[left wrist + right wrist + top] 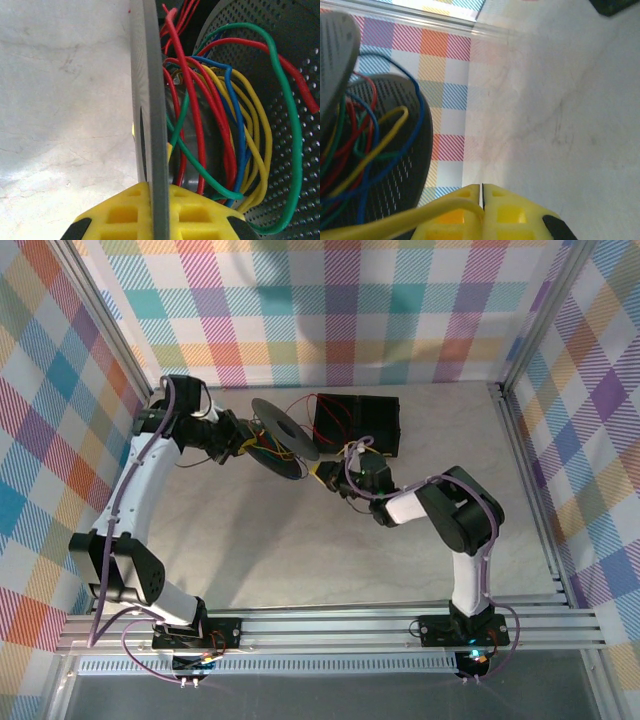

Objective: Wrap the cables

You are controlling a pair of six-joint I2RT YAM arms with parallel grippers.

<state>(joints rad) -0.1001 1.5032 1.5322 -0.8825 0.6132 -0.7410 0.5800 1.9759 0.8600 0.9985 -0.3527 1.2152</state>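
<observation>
The cables (196, 112), red, yellow, blue and green, lay in loose loops around the core of the spool (283, 435), between its two perforated discs. They looked thin, light and soft, so I judged they would bend easily but could slip or tangle if left slack. The left gripper (152, 205) was closed on the rim of one disc, and the right gripper (482, 210) was closed on one yellow cable (420, 214) near the spool, a sensible place to pinch it firmly.
</observation>
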